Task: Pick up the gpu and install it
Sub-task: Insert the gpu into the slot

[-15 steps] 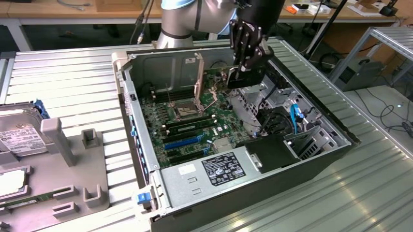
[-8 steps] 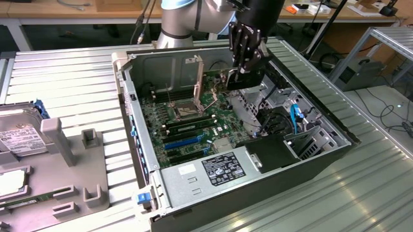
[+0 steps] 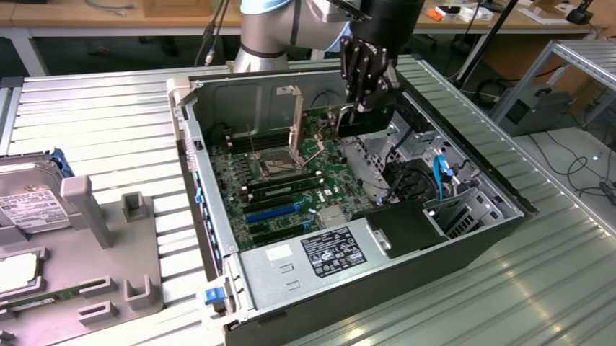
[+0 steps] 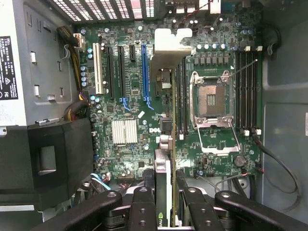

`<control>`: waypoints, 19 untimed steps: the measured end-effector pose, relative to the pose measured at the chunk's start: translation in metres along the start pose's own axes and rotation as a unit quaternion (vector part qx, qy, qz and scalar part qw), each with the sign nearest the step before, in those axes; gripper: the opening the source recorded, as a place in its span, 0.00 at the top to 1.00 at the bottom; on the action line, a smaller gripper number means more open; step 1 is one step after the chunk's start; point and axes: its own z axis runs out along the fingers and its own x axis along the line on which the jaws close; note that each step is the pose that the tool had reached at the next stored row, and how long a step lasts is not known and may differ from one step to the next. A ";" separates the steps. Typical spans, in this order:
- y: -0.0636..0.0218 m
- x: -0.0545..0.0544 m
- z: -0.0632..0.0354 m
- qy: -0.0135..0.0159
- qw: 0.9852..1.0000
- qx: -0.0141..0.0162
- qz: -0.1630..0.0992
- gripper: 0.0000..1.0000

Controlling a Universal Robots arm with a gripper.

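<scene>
Gpu (image 3: pixel 363 121) (image 4: pixel 162 168) hanging inside the open computer case (image 3: pixel 438 270), above the motherboard (image 3: pixel 288 173) (image 4: pixel 125 96) | gripper (image 3: pixel 371 107) (image 4: pixel 168 211) clamping its two faces | case lying on a ribbed metal table (image 3: pixel 97 115) | hard drive (image 3: pixel 24 202) sitting at the exterior view's left | desks (image 3: pixel 77 14) standing behind

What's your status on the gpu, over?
Hand shut on gpu. Card edge-down above the motherboard in the open case, not seated. No obstruction seen below it.

White "DELL" is printed on the motherboard (image 4: pixel 153 130); the power supply label (image 3: pixel 332 252) cannot be read.
</scene>
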 end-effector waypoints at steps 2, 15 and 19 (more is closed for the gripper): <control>0.0000 0.000 0.0010 0.000 1.000 0.000 0.000 0.73; 0.0002 0.000 0.0077 0.000 1.000 0.000 -0.002 0.73; 0.0003 0.000 0.0098 0.000 1.000 0.000 -0.003 0.73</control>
